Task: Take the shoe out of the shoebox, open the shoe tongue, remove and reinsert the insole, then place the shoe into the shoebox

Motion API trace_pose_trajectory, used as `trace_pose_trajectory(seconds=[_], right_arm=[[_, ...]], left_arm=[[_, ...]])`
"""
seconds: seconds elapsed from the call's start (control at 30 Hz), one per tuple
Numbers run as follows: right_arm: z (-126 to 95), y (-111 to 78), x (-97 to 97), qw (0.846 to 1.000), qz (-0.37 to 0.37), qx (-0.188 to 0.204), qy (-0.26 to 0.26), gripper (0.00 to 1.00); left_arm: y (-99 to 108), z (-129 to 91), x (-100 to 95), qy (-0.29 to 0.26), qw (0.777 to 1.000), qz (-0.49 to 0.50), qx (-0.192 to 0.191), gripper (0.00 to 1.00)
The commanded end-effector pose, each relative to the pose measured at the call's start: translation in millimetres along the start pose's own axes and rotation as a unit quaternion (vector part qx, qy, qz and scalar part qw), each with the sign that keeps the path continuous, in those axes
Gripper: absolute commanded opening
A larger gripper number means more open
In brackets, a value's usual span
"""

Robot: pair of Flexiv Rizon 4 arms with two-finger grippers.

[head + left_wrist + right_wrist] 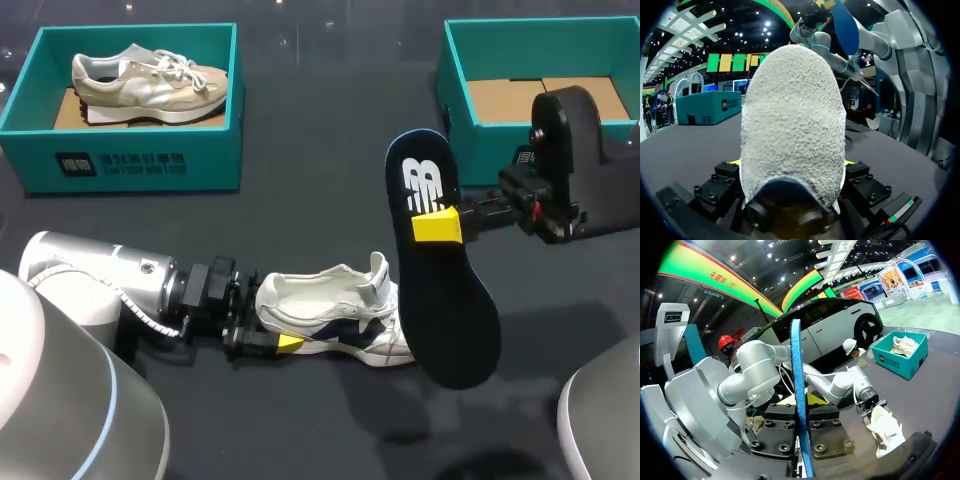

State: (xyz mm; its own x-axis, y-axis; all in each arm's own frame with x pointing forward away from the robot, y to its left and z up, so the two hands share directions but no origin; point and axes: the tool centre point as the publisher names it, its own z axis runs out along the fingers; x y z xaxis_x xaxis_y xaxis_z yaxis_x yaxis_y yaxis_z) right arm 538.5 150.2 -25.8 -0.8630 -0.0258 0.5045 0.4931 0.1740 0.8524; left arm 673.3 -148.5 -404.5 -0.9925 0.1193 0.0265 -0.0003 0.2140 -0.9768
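A white shoe with dark side panels [335, 315] lies on the black table, heel towards my left arm. My left gripper [268, 340] is closed on its heel end, one yellow tip at each side. In the left wrist view the shoe's grainy white surface [792, 115] fills the space between the fingers [734, 162]. My right gripper [437, 225] is shut on a dark blue insole [445, 300], held in the air over the shoe's toe. In the right wrist view the insole [799, 390] stands edge-on between the pads, with the shoe [885, 430] beyond it.
A teal shoebox [120, 160] at the back left holds a beige shoe [150, 80]. A second teal shoebox [480, 150] at the back right shows only its cardboard floor, partly hidden behind my right arm.
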Motion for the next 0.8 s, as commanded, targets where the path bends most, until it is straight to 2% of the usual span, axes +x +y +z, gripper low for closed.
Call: trace_pose_trajectory(seconds=[0.03,0.7,0.73,0.77,0.8], right_arm=[[2.5,-6.2,6.1,0.999,0.001,-0.036,-0.003,0.0],[11.6,-12.0,9.4,0.999,0.012,-0.04,0.016,0.0],[11.6,-12.0,9.4,0.999,0.012,-0.04,0.016,0.0],[11.6,-12.0,9.4,0.999,0.012,-0.04,0.016,0.0],[11.6,-12.0,9.4,0.999,0.012,-0.04,0.016,0.0]], left_arm=[[0.0,0.6,0.1,0.0,1.0,0.0,0.0,0.0],[-0.1,-0.4,1.7,-0.002,1.0,0.005,-0.004,0.0],[-0.4,-1.3,1.9,-0.004,1.0,0.004,-0.005,0.16],[-0.9,-2.6,1.8,-0.006,1.0,0.004,-0.005,0.44],[-1.3,-4.1,1.7,-0.007,1.0,0.003,-0.005,0.8]])
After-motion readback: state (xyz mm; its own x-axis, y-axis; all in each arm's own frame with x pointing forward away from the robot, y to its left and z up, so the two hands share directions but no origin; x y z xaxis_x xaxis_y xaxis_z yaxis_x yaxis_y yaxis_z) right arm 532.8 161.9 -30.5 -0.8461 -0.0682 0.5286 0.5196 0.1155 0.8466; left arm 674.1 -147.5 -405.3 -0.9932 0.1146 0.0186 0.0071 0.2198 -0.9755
